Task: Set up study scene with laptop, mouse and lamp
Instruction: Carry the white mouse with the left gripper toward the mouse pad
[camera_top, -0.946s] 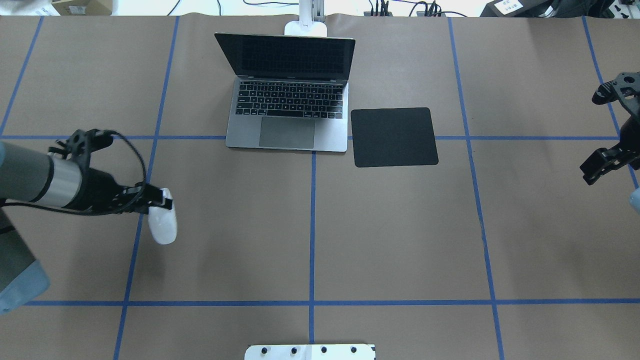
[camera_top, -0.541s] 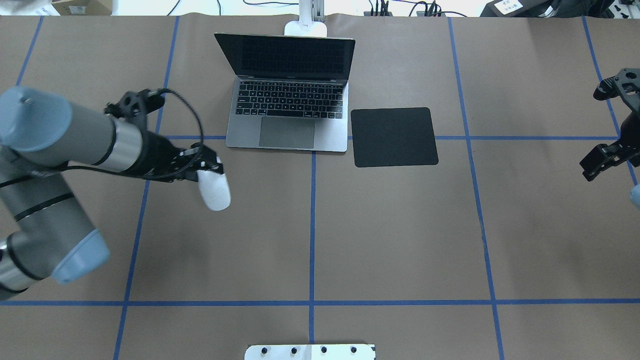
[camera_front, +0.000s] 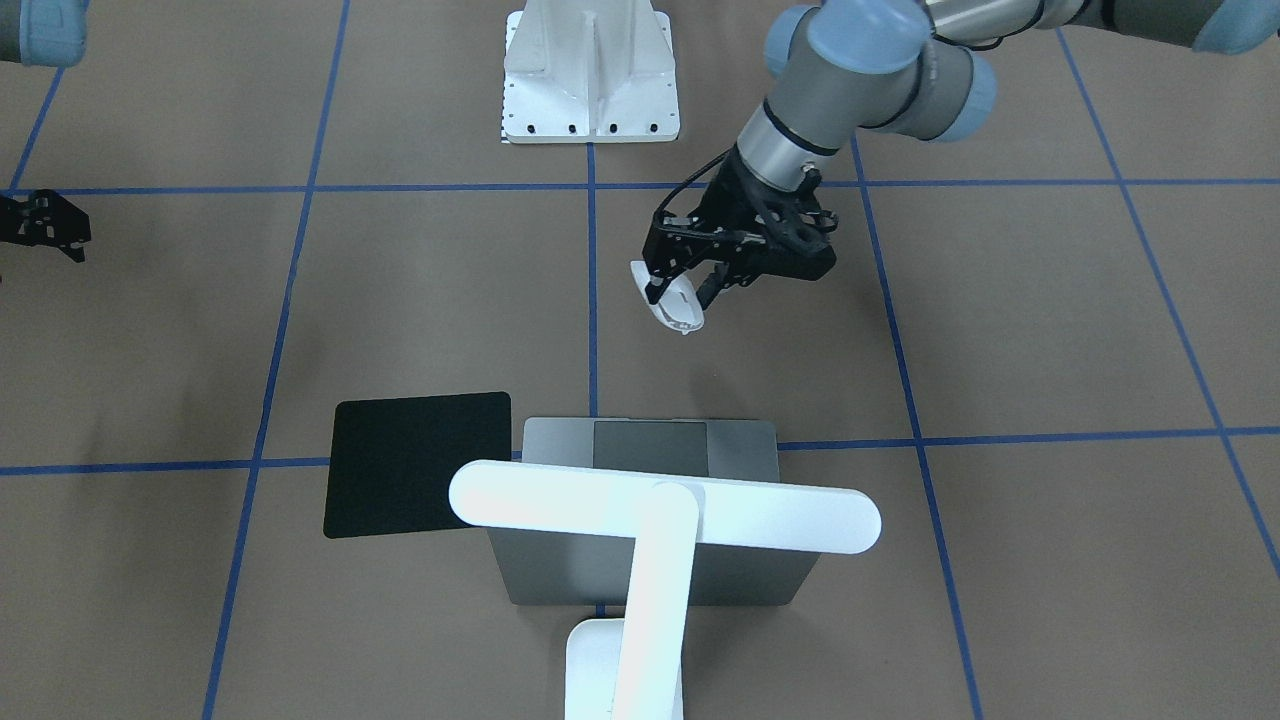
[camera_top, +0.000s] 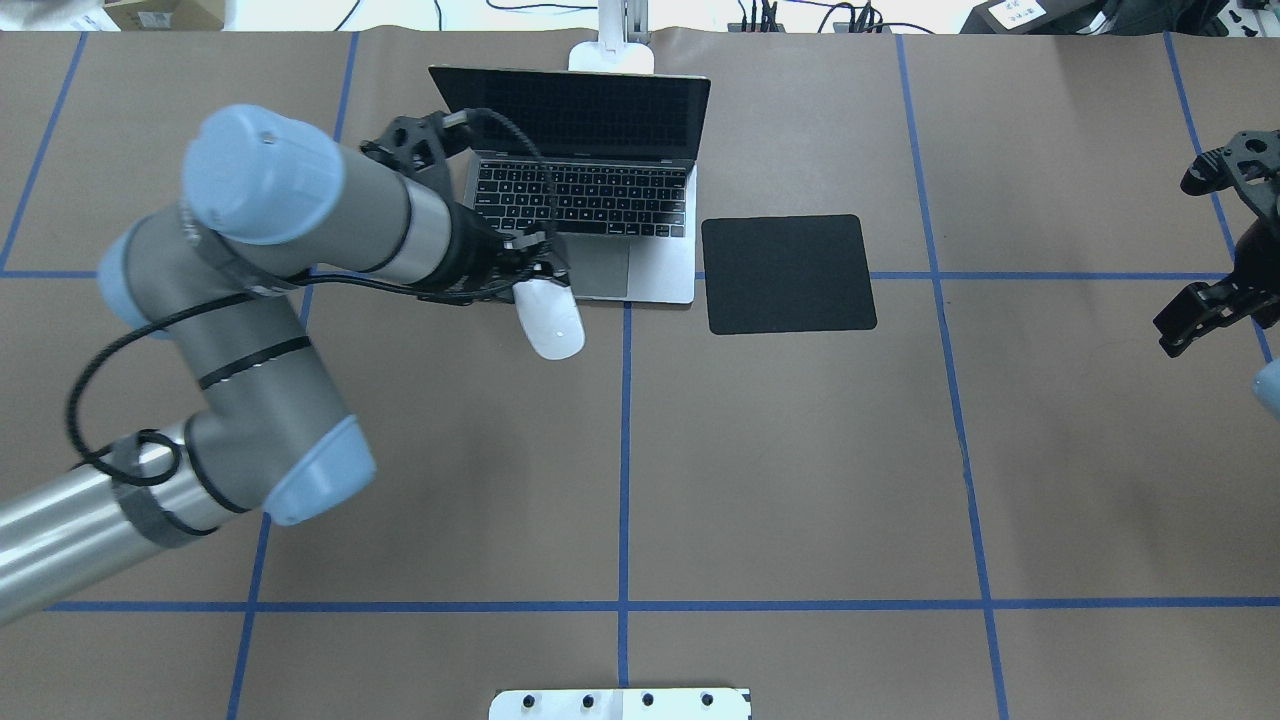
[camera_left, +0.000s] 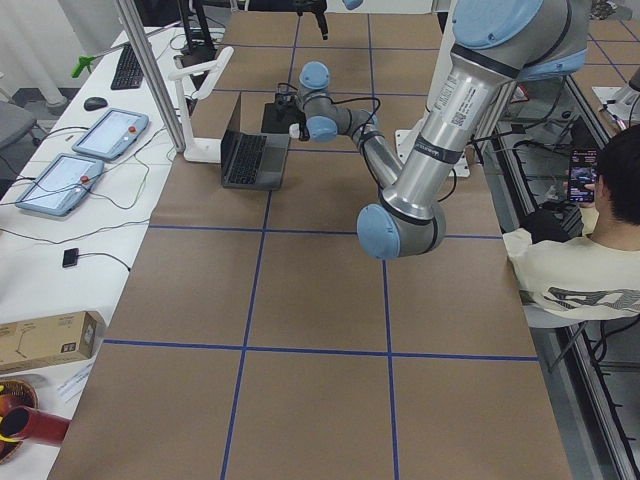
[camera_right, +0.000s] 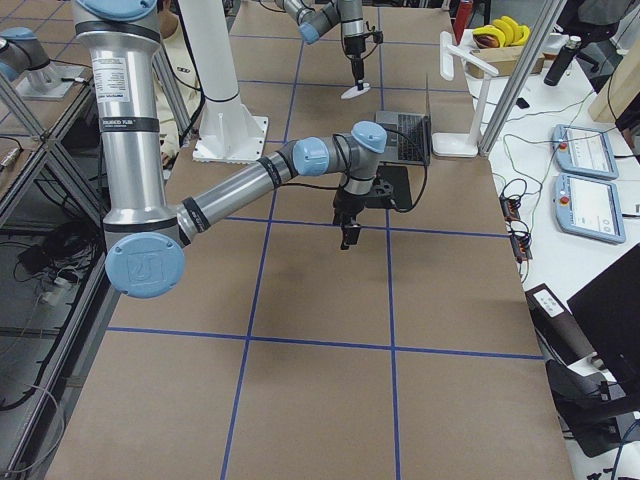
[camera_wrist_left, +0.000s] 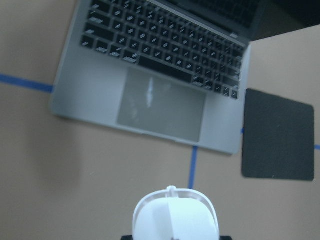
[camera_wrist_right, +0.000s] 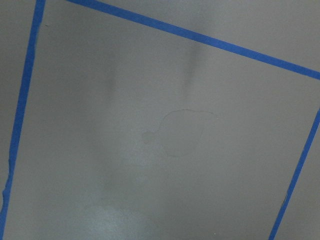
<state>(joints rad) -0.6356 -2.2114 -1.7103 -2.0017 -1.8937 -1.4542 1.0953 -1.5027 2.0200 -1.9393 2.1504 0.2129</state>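
Observation:
The open grey laptop (camera_top: 660, 265) stands at the far middle of the table, also in the front-facing view (camera_front: 650, 570) and the left wrist view (camera_wrist_left: 100, 110). The white lamp (camera_front: 665, 505) stands behind it, its bar head over the lid; only its base (camera_top: 611, 55) shows overhead. My left gripper (camera_top: 533, 278) is shut on the white mouse (camera_top: 550, 322) and holds it in the air just in front of the laptop's front edge (camera_front: 676, 308). The mouse fills the bottom of the left wrist view (camera_wrist_left: 175, 217). My right gripper (camera_top: 1185, 322) hovers at the table's right edge; I cannot tell if it is open or shut.
A thin black square pad (camera_top: 788, 273) lies right of the laptop, also in the front-facing view (camera_front: 418, 465) and the left wrist view (camera_wrist_left: 277, 135). A white bolted bracket (camera_front: 590, 70) stands at the robot's edge. Blue tape lines cross the brown table.
My left arm has carried the mouse from the table's left side, rightward and away from the robot, to the laptop's front edge. The right arm has barely moved.

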